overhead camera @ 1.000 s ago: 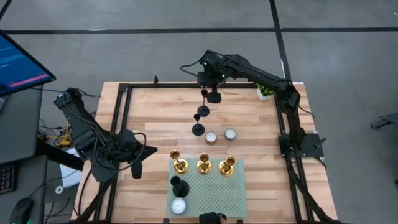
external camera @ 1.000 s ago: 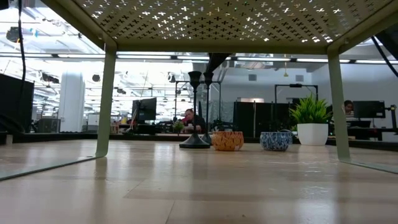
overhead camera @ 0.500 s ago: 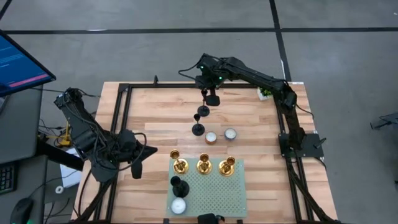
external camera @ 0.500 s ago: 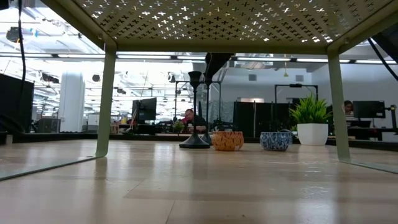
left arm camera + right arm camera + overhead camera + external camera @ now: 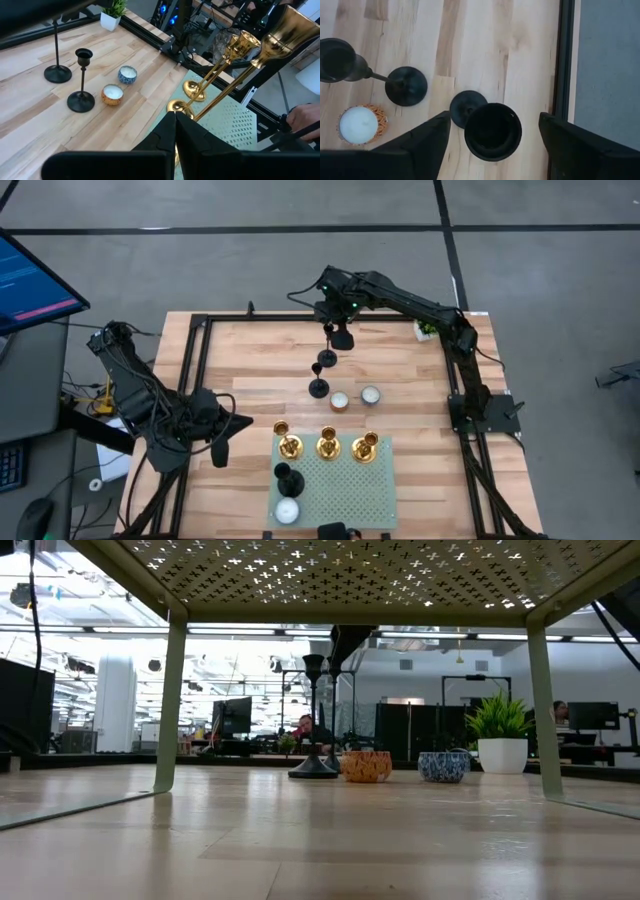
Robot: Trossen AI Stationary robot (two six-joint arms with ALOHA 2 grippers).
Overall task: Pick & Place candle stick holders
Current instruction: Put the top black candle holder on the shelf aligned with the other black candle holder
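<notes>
From above, the right gripper (image 5: pixel 336 330) hangs over a black holder (image 5: pixel 342 338) near the desk's (image 5: pixel 250 360) far edge; the left gripper (image 5: pixel 221 452) waits clenched at the near left. Three gold holders (image 5: pixel 328 445) stand on the rack (image 5: pixel 340 485). In the right wrist view, spread fingers (image 5: pixel 415 145) flank the holder's cup (image 5: pixel 493 131) without touching.

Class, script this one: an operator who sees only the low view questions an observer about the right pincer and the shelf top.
Operator: Is the right pincer gripping the far black holder?
Observer: No. Its fingers stand open on either side of the cup, with gaps.
Operator: What stands on the shelf above me?
Observer: Three gold holders in a row, and one black one.
</notes>
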